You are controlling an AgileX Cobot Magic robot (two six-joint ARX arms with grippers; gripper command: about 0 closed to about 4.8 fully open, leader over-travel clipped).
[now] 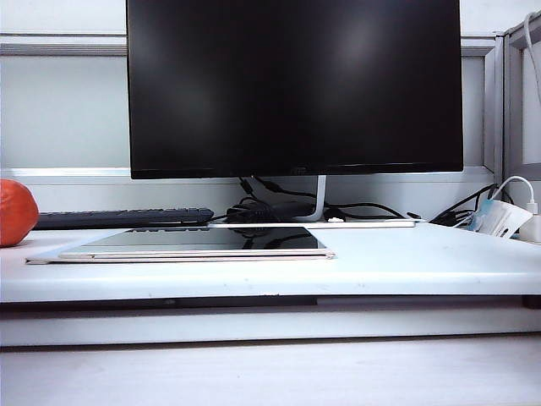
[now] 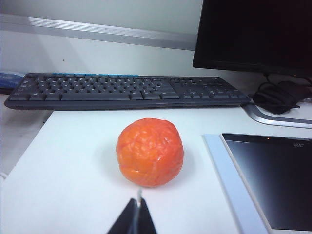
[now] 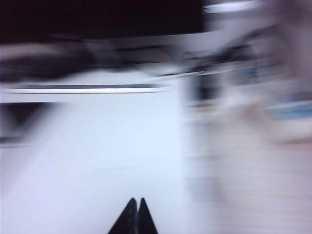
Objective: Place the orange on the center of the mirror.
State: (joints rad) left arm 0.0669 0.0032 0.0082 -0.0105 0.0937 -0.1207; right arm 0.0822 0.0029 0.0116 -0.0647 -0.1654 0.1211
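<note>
Well apart, both grippers, left gripper and right gripper, jaws together.

Big black monitor on silver stand, black keyboard before it, tangled black cables, white charger

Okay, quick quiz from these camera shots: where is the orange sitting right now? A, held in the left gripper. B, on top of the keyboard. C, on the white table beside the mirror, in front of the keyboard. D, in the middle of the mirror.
C: the orange rests on the white table, apart from the mirror and nearer than the keyboard; the shut left gripper is short of it.
</note>
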